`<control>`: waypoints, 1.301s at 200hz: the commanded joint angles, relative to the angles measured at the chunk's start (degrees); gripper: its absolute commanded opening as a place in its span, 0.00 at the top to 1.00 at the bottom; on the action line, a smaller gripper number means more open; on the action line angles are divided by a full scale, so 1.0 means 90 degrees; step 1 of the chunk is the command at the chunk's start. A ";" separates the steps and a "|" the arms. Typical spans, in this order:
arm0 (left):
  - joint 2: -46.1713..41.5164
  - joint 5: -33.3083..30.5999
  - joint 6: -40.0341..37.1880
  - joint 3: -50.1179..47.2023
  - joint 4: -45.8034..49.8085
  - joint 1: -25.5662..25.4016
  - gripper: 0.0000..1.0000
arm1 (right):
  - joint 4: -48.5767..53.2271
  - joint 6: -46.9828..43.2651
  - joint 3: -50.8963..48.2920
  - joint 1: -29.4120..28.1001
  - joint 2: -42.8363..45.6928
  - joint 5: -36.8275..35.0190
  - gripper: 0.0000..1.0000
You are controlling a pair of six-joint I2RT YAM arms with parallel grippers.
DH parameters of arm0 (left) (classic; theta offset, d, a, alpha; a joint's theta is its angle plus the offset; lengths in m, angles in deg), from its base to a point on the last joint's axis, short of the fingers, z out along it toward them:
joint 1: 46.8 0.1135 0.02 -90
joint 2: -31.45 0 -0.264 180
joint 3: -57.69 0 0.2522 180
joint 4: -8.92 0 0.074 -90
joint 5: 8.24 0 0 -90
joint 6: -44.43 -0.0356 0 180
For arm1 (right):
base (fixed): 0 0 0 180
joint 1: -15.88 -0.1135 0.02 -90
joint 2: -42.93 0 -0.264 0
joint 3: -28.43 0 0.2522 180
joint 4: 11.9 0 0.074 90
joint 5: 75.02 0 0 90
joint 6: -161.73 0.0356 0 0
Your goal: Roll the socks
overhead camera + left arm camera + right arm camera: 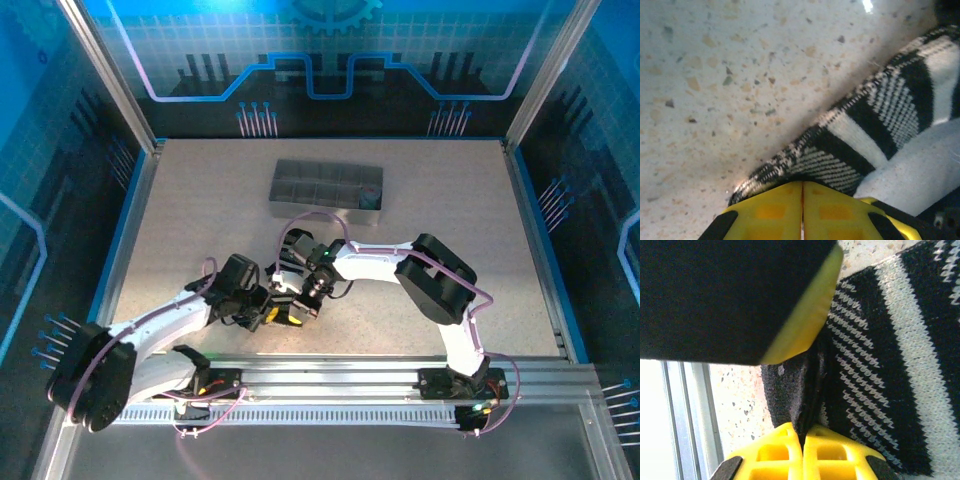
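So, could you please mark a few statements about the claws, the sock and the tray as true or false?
1. The left claw is shut on the striped sock. True.
2. The right claw stands wide open. False: it is shut on the same sock.
3. The grey tray sits farther from the arm bases than both claws. True.
4. The striped sock lies in the tray. False: it is on the table, at the claws.

We see our right gripper, yellow plastic fingertips pressed together, pinching a bunched dark fold of the black-and-white striped knitted sock on the pale speckled tabletop, with a black block faced in yellow looming above and a silver metal rail at the left.
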 commanded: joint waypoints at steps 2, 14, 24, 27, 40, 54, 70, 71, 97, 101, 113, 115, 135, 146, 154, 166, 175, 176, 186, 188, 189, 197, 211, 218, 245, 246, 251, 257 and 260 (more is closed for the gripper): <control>0.0526 0.0014 -0.0172 0.0141 0.0456 -0.0020 0.93 | -0.0231 0.0058 -0.0248 0.0046 0.0163 -0.0119 1.00; 0.0748 -0.0057 -0.0239 0.0174 0.0672 -0.0024 0.95 | -0.0719 -0.0023 -0.0571 0.0027 0.0533 -0.0335 0.92; 0.0876 -0.0105 -0.0297 0.0232 0.0834 -0.0024 0.95 | -0.1222 -0.0151 -0.0996 -0.0010 0.0974 -0.0542 0.80; 0.0898 -0.0128 -0.0324 0.0242 0.0846 -0.0024 0.95 | -0.1370 -0.0204 -0.1125 -0.0029 0.1116 -0.0633 0.78; 0.0953 -0.0192 -0.0406 0.0312 0.0927 -0.0023 0.96 | -0.1923 -0.0576 -0.1688 -0.0157 0.1728 -0.1251 0.69; 0.0975 -0.0273 -0.0468 0.0403 0.1088 -0.0014 0.96 | -0.2445 -0.1248 -0.2285 -0.0483 0.2397 -0.2183 0.62; 0.1012 -0.0307 -0.0517 0.0464 0.1162 0.0000 0.96 | -0.3070 -0.2116 -0.3000 -0.0975 0.2918 -0.3226 0.54; 0.1013 -0.0303 -0.0518 0.0467 0.1162 -0.0002 0.96 | -0.3096 -0.2168 -0.3022 -0.1007 0.2938 -0.3276 0.54; 0.1092 -0.0319 -0.0607 0.0562 0.1277 0.0021 0.96 | -0.3175 -0.3063 -0.3182 -0.1510 0.2902 -0.4175 0.49; 0.1091 -0.0324 -0.0615 0.0566 0.1279 0.0015 0.96 | -0.3198 -0.3170 -0.3167 -0.1569 0.2838 -0.4308 0.49; 0.1097 -0.0323 -0.0618 0.0582 0.1279 0.0015 0.96 | -0.3367 -0.3420 -0.3142 -0.1717 0.2652 -0.4586 0.49; 0.1113 -0.0325 -0.0618 0.0585 0.1279 0.0015 0.96 | -0.3388 -0.3474 -0.3125 -0.1733 0.2620 -0.4601 0.48; 0.1150 -0.0314 -0.0635 0.0623 0.1259 0.0028 0.96 | -0.3496 -0.3687 -0.2859 -0.1850 0.2185 -0.4826 0.49; 0.1191 -0.0308 -0.0647 0.0651 0.1248 0.0025 0.97 | -0.3606 -0.3714 -0.2712 -0.1886 0.1919 -0.4999 0.50; 0.1208 -0.0294 -0.0656 0.0669 0.1249 0.0026 0.97 | -0.3648 -0.3706 -0.2637 -0.1887 0.1754 -0.5023 0.50; 0.1217 -0.0298 -0.0672 0.0692 0.1250 0.0038 0.97 | -0.3679 -0.3681 -0.2457 -0.1895 0.1531 -0.5013 0.53; 0.1219 -0.0309 -0.0688 0.0703 0.1245 0.0044 0.97 | -0.3688 -0.3628 -0.2360 -0.1896 0.1380 -0.5070 0.54; 0.1219 -0.0309 -0.0692 0.0704 0.1247 0.0044 0.97 | -0.3688 -0.3617 -0.2350 -0.1892 0.1363 -0.5077 0.55; 0.1202 -0.0304 -0.0722 0.0730 0.1274 0.0055 0.97 | -0.3684 -0.3528 -0.2284 -0.1884 0.1204 -0.5182 0.59; 0.1200 -0.0306 -0.0719 0.0737 0.1278 0.0054 0.97 | -0.3675 -0.3508 -0.2263 -0.1887 0.1174 -0.5196 0.60; 0.1190 -0.0308 -0.0722 0.0735 0.1283 0.0054 0.97 | -0.3672 -0.3504 -0.2253 -0.1887 0.1158 -0.5204 0.61; 0.1165 -0.0300 -0.0735 0.0751 0.1302 0.0072 0.97 | -0.3575 -0.3418 -0.2180 -0.1867 0.1054 -0.5226 0.67; 0.0955 -0.0356 -0.0727 0.0814 0.1454 0.0100 0.97 | -0.3310 -0.3199 -0.2050 -0.1810 0.0953 -0.5099 0.83; 0.0779 -0.0400 -0.0696 0.0870 0.1581 0.0134 0.95 | -0.3173 -0.3089 -0.2012 -0.1771 0.0967 -0.4971 0.91; -0.0217 -0.0620 -0.0620 0.1089 0.2275 0.0439 0.69 | -0.2643 -0.2542 -0.1896 -0.1585 0.1154 -0.4203 1.00; -0.0246 -0.0621 -0.0619 0.1096 0.2299 0.0457 0.68 | -0.2624 -0.2518 -0.1884 -0.1570 0.1163 -0.4146 1.00; -0.0408 -0.0628 -0.0636 0.1104 0.2431 0.0550 0.62 | -0.2488 -0.2384 -0.1841 -0.1500 0.1188 -0.3910 1.00; -0.0570 -0.0607 -0.0642 0.1104 0.2590 0.0659 0.57 | -0.2347 -0.2213 -0.1786 -0.1407 0.1208 -0.3647 1.00; -0.0642 -0.0593 -0.0646 0.1104 0.2653 0.0723 0.55 | -0.2282 -0.2125 -0.1754 -0.1363 0.1207 -0.3502 1.00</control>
